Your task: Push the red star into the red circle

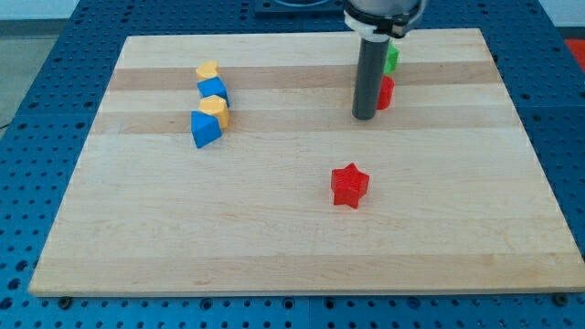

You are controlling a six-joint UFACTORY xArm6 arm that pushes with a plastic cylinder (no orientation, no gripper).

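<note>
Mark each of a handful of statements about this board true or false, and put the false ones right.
1. The red star lies alone toward the view's bottom, apart from every other block. True.
2. My tip is touching the red star. False: it stands well above the star in the view, beside the red circle.
3. A green block sits just above the red circle, near the board's top edge. True.
4. The yellow and blue blocks are on the view's right. False: the yellow, blue, yellow and blue blocks cluster on the view's left.
5. The red star already rests against the red circle. False: bare board lies between them.
</note>
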